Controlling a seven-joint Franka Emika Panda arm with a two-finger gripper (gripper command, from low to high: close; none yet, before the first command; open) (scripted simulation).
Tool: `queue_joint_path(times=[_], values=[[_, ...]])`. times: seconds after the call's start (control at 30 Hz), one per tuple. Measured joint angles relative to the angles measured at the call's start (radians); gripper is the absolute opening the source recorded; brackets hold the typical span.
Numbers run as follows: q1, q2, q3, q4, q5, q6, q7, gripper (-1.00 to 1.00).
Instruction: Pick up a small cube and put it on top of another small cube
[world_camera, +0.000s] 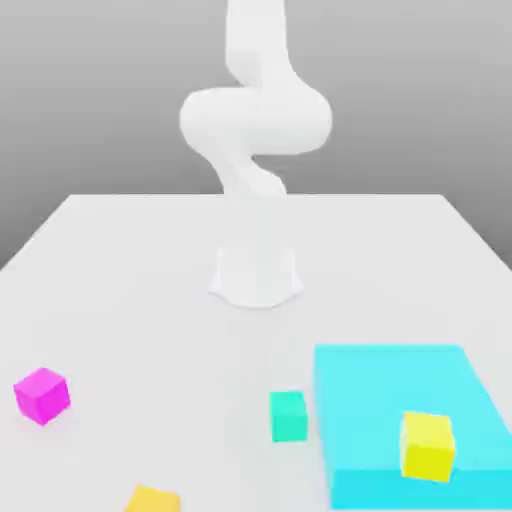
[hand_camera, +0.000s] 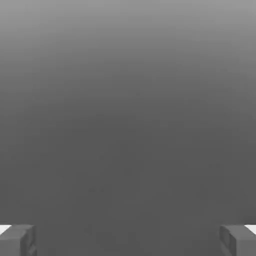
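Amber cube (world_camera: 152, 499) at the table's (world_camera: 130, 290) near edge, turned slightly, no long axis, teal cube (world_camera: 288, 416) just beside the cyan slab (world_camera: 385, 390), well apart from amber, gripper (hand_camera: 128, 240) fingers spread wide, holding nothing

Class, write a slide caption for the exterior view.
White arm behind scattered cubes: magenta, teal, amber, yellow atop cyan slab.

Simulated tabletop: white table (world_camera: 120, 260) (featureless grey backdrop)
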Motion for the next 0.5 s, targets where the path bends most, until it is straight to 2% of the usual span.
queue_joint_path(times=[0.5], values=[[-0.026,0.550,-0.071,0.014,0.039,0.159,-0.017,0.00]])
